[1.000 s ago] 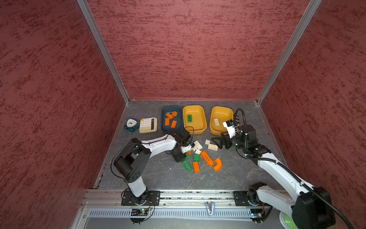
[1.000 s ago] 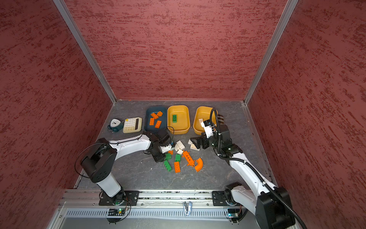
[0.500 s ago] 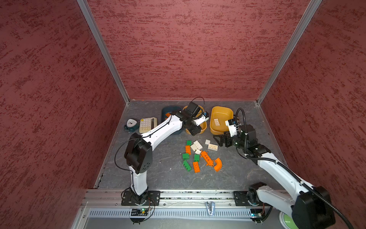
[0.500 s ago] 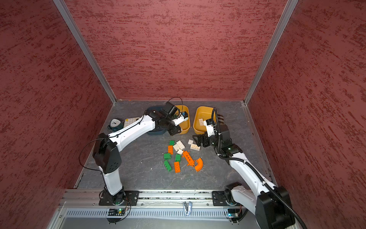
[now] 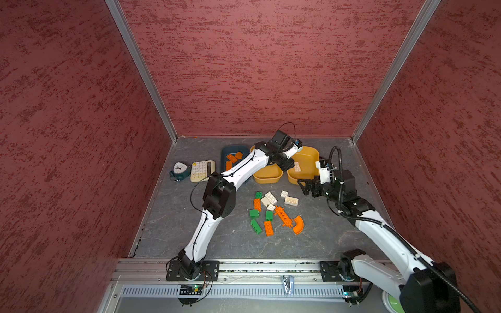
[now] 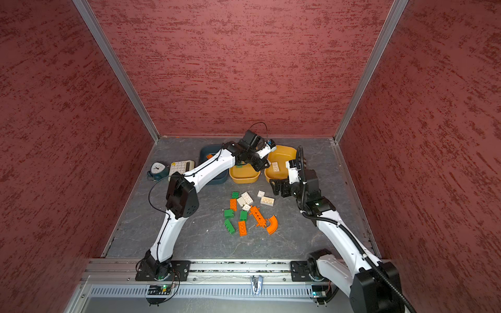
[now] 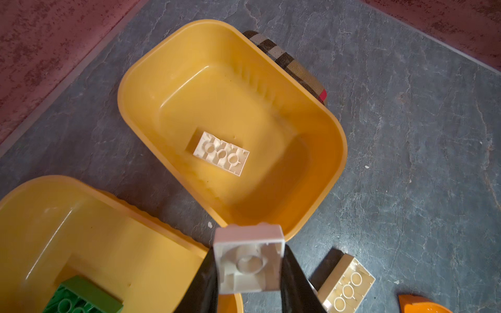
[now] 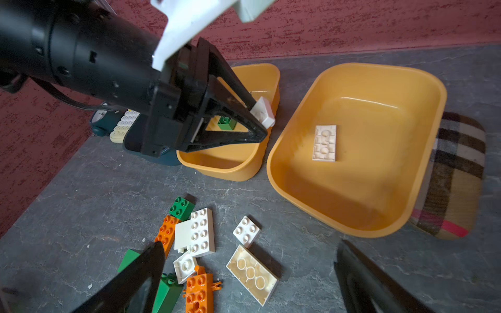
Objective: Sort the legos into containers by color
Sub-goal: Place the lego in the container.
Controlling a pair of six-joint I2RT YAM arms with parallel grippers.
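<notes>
1. A plaid pouch (image 8: 455, 173) touches the outer yellow tub (image 7: 334, 130). A clock (image 5: 177, 170) and a calculator (image 5: 202, 170) sit beside the teal tub (image 5: 235, 146).
2. The left gripper (image 8: 262, 122) is clamped on a small white square brick (image 7: 248, 257), underside showing, above the gap beside the middle yellow tub (image 7: 16, 206).
3. The right gripper (image 5: 306, 187) gapes empty near the loose legos (image 5: 271, 199) on the counter (image 5: 189, 230).
4. One cream brick (image 7: 221, 153) lies in the outer tub.

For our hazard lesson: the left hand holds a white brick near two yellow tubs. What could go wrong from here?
1. The white brick in the left hand seems near the tubs' rims; released now, it could land in the middle tub with the green brick.
2. The open right hand hovers by the right tub; the hands could bump.
</notes>
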